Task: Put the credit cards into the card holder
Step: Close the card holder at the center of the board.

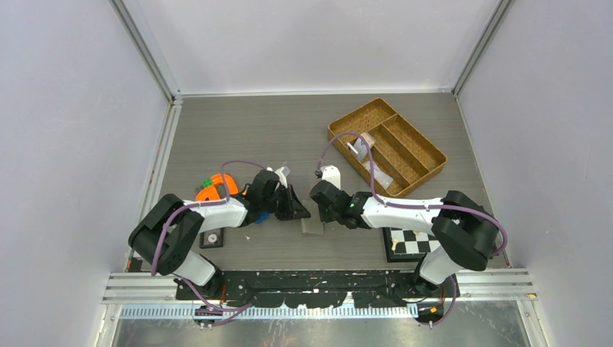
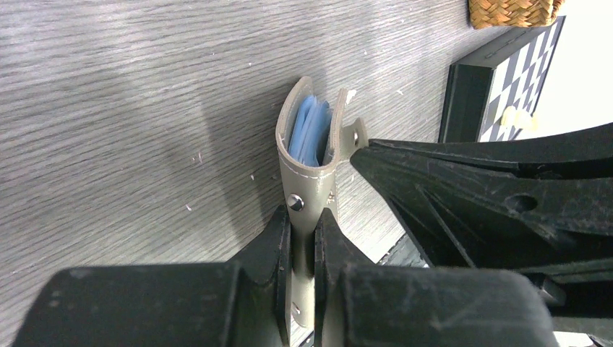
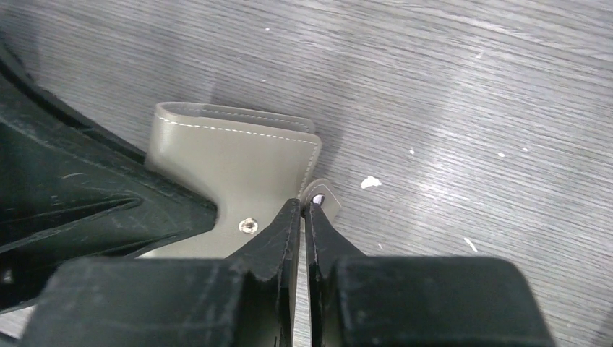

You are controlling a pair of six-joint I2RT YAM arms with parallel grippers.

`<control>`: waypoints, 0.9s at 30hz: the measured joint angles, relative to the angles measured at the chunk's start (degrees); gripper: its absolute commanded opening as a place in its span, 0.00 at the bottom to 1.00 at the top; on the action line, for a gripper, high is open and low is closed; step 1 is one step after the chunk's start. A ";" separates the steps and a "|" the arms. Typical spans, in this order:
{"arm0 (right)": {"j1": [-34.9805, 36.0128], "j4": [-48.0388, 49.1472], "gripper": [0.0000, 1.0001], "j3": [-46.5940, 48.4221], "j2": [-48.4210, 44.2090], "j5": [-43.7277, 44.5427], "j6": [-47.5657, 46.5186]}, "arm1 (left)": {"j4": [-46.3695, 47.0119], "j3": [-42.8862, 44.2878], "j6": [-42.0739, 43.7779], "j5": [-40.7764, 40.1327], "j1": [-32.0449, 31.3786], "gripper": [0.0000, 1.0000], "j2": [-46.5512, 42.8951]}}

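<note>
The left claw (image 2: 302, 225) pinches one side of the holder (image 2: 307, 155) and the right claw (image 3: 301, 215) pinches its snap tab (image 3: 318, 196), so it sits between them on the surface (image 2: 108, 108), and a hard pull could make it slip out.

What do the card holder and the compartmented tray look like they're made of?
The card holder looks like matte grey leather or faux leather: stitched edges, metal snap studs, a soft bend. Its lining is light blue, material unclear. The tray looks like woven wicker or rattan, tan, with a visible weave.
</note>
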 measured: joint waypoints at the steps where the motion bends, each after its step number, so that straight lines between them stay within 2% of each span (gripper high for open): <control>1: 0.00 -0.59 0.11 0.09 0.00 0.70 0.11 | 0.00 0.00 0.00 0.00 0.00 0.00 0.00; 6: 0.00 -3.91 0.14 0.94 0.00 4.44 1.66 | 0.00 0.00 0.00 0.00 0.00 0.00 0.00; 12: 0.00 -8.33 0.28 1.64 -0.66 7.72 3.69 | -0.02 0.00 0.00 0.00 0.00 0.00 0.00; 16: -0.11 -10.23 0.34 2.23 -1.03 8.94 4.63 | -0.02 0.00 0.00 0.00 0.00 0.00 0.00; 22: -1.51 -10.78 0.34 2.67 -1.03 8.57 5.60 | 0.00 0.00 0.00 -0.02 0.00 0.00 0.00; 27: -3.04 -10.75 0.26 2.86 -0.98 6.71 6.29 | -0.02 0.00 0.00 0.00 0.00 0.00 0.00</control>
